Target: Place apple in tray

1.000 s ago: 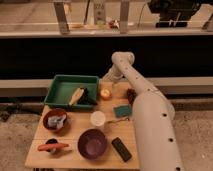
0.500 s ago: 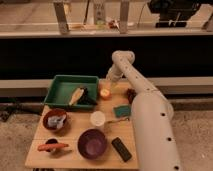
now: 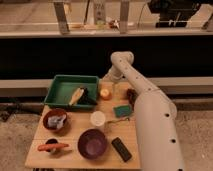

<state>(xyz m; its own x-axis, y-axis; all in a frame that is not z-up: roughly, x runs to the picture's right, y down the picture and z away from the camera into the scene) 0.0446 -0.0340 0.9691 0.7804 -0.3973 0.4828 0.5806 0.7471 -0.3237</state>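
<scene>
The apple (image 3: pixel 105 93) is a small round yellow-orange fruit. It sits on the wooden table just right of the green tray (image 3: pixel 63 80). The tray stands at the table's back left and holds a yellowish item and a dark item. My gripper (image 3: pixel 108 83) hangs from the white arm behind the apple and above the table, with a gap between it and the apple. The gripper's lower end is clear of the apple.
A white cup (image 3: pixel 98 118) stands mid-table, with a purple bowl (image 3: pixel 93 144) in front of it. A brown bowl (image 3: pixel 55 120) and a carrot (image 3: pixel 52 147) are at the left. A green sponge (image 3: pixel 122 111), a dark item (image 3: pixel 131 95) and a black block (image 3: pixel 121 149) are at the right.
My gripper has hardly moved. The apple and the other things have not moved.
</scene>
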